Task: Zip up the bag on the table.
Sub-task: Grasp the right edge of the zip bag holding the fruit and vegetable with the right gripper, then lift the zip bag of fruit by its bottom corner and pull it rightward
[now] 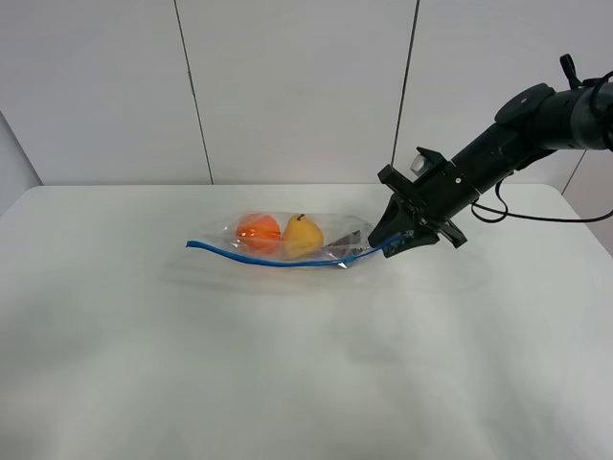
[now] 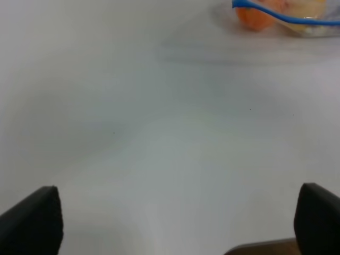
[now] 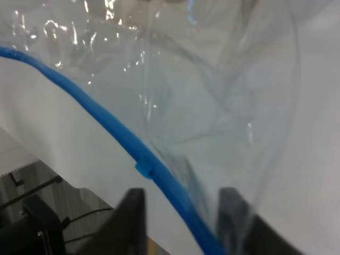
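Note:
The clear bag [image 1: 330,230] lies on the white table [image 1: 287,364], with an orange fruit [image 1: 258,230], a yellow pear [image 1: 302,235] and a dark item [image 1: 341,247] inside. Its blue zipper strip [image 1: 249,257] runs along the near edge. My right gripper [image 1: 393,241] is at the bag's right end. In the right wrist view the strip [image 3: 106,125] passes between the two fingers [image 3: 132,218] with a gap still beside it, and a small blue tab [image 3: 143,169] sits on it. My left gripper [image 2: 175,223] is open over bare table, far from the bag [image 2: 297,16].
The right arm [image 1: 536,115] reaches in from the upper right, trailing a black cable over the table's far right corner. White wall panels stand behind the table. The floor and a stand show past the table edge in the right wrist view.

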